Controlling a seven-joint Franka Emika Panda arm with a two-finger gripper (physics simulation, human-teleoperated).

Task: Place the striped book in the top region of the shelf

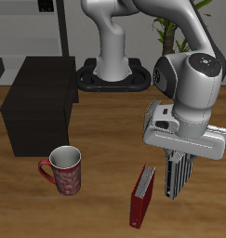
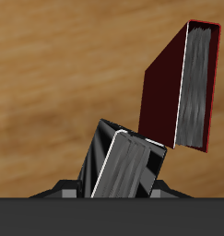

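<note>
The striped book [image 1: 176,176] hangs upright from my gripper [image 1: 174,160], lifted above the table near its front edge. In the wrist view the book [image 2: 128,168] shows its dark cover and grey page edge, tilted between the jaws. The gripper is shut on it. The shelf [image 1: 40,104], a dark boxy cabinet, stands on the table well away from the gripper, farther back and past the mug. Its top is bare.
A red book [image 1: 142,196] stands upright just beside the held book; it also shows in the wrist view [image 2: 181,88]. A red patterned mug [image 1: 65,170] stands in front of the shelf. The robot base [image 1: 114,74] is at the back.
</note>
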